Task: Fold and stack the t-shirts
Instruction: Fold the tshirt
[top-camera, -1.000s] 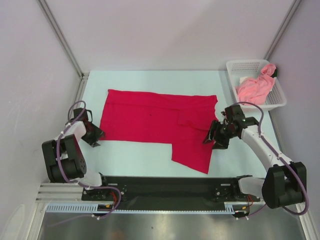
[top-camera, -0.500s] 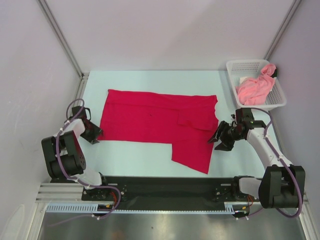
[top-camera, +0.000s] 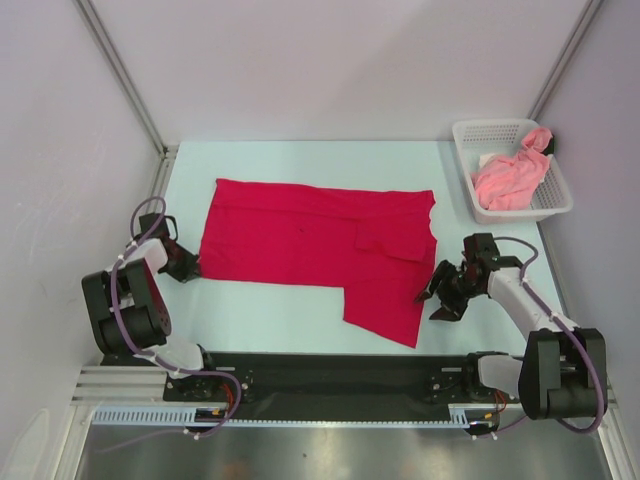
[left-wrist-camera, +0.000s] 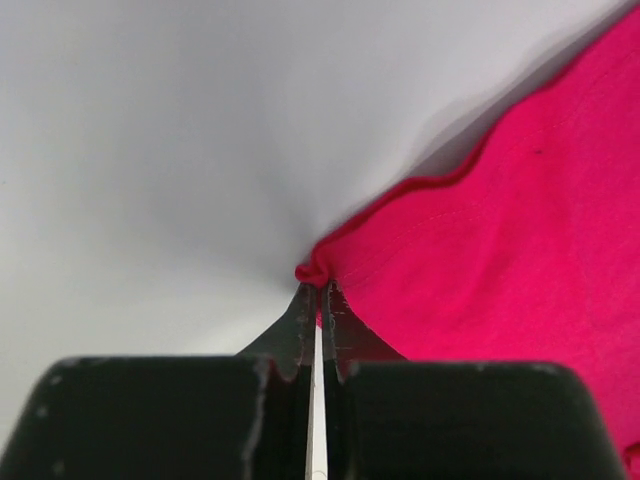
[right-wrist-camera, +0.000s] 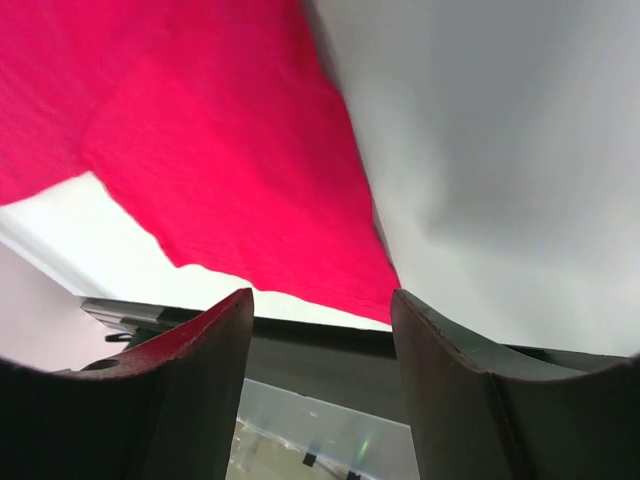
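Red t-shirt (top-camera: 300, 235) is lying spread on the worktop (top-camera: 300, 160), soft n floppy so imo grabbing corners is best; left claw (left-wrist-camera: 315, 290) is clenching its near-left corner, right claw (top-camera: 436, 300) is hovering released by the right edge, pink t-shirt (top-camera: 510, 180) is sitting bunched in the basket (top-camera: 490, 124).

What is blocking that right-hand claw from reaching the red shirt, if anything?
Nothing visible. The right gripper is open at the right edge of the red t-shirt, with one finger already over it. The white basket holding the pink t-shirt sits at the far right corner, out of the way.
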